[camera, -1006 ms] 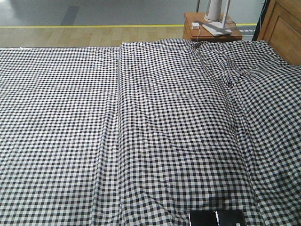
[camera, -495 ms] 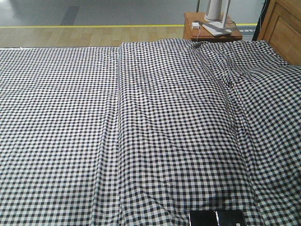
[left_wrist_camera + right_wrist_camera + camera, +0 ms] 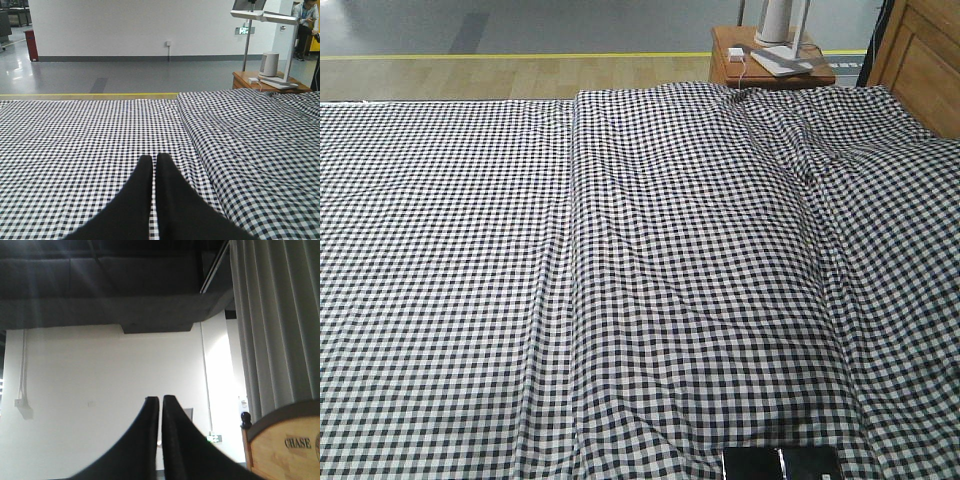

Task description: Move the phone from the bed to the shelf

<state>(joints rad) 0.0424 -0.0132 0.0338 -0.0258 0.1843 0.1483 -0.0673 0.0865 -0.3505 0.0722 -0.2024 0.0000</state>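
Counted: one bed [image 3: 650, 250], one phone [image 3: 780, 463], one side table [image 3: 722, 62], two grippers. The phone lies flat on the gingham sheet at the bottom edge of the front view (partly cut off by the frame); only that view shows it. The left gripper [image 3: 154, 157] hangs over the sheet, fingers pressed together, holding nothing. The right gripper [image 3: 160, 399], fingers likewise together and empty, points up at a white wall beside the wooden headboard [image 3: 285, 445].
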